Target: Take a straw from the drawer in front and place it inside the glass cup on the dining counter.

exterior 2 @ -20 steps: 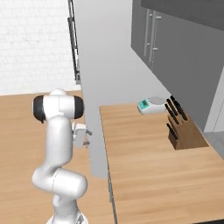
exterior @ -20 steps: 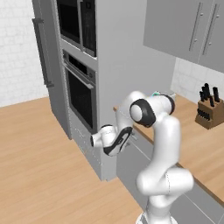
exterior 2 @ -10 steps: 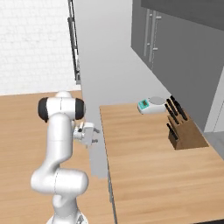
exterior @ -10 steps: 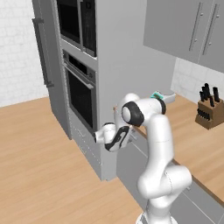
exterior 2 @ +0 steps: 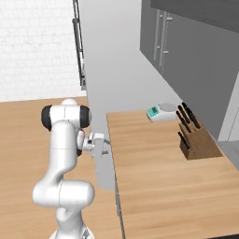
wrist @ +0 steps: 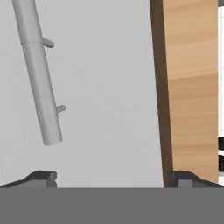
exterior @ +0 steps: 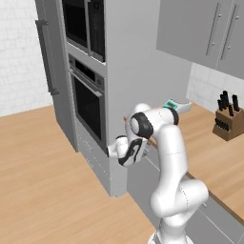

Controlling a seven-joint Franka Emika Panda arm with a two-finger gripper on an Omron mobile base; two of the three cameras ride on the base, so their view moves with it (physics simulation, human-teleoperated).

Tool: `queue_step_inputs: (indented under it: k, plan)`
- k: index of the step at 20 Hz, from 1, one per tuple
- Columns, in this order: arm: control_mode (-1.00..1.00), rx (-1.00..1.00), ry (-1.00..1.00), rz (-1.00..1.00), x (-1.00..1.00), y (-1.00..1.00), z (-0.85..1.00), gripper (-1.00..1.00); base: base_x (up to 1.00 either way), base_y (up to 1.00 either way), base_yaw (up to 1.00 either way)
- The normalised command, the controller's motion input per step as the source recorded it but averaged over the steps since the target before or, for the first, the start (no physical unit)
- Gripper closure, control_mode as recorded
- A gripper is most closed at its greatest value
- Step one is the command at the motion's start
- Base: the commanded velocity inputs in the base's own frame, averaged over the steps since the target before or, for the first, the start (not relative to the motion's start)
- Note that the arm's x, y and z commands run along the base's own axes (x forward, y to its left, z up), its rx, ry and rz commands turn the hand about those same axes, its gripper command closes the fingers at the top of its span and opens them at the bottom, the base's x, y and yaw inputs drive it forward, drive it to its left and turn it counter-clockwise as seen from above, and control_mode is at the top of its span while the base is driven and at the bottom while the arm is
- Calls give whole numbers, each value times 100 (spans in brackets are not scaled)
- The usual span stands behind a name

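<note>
My gripper (wrist: 113, 177) is open, its two dark fingertips (wrist: 43, 176) wide apart with nothing between them. It faces the flat grey front of the shut drawer (wrist: 105, 96), close to it. The drawer's grey bar handle (wrist: 40, 78) slants through the upper left of the hand view, off to one side of the fingers. From the base views the gripper (exterior: 141, 151) (exterior 2: 105, 145) is level with the top of the grey cabinet front (exterior 2: 103, 164), just under the wooden countertop edge (wrist: 192, 87). The straw is hidden. The glass cup and the dining counter are out of view.
A tall grey unit with black-glass ovens (exterior: 88, 102) stands directly left of the hand. A knife block (exterior 2: 195, 140) and a teal-and-white kitchen scale (exterior 2: 161, 113) rest on the wooden counter (exterior 2: 158, 186). Grey wall cabinets (exterior: 209, 33) hang above. Open wooden floor (exterior: 43, 181) lies to the left.
The hand has crept a little closer to the drawer front and the elbow has swung slightly left. The jaws have stayed wide open.
</note>
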Motion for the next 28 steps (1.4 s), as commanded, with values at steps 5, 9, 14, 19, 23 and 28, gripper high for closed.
queue_step_inputs:
  k: [5, 9, 14, 19, 23, 28]
  plan:
    - [-100, 2, 0, 11, 14, -2, -24, -100, 0, 0, 0]
    - [-100, 3, 0, 14, 21, -1, -23, -100, 0, 0, 0]
    - [-100, 3, 0, 14, 48, 0, -22, -100, 0, 0, 0]
    - [-100, 1, 1, 6, 61, 0, -19, -100, 0, 0, 0]
    - [-100, 0, 5, 0, 47, 0, -25, -100, 0, 0, 0]
    - [-100, 0, 6, 0, 28, -2, -29, -100, 0, 0, 0]
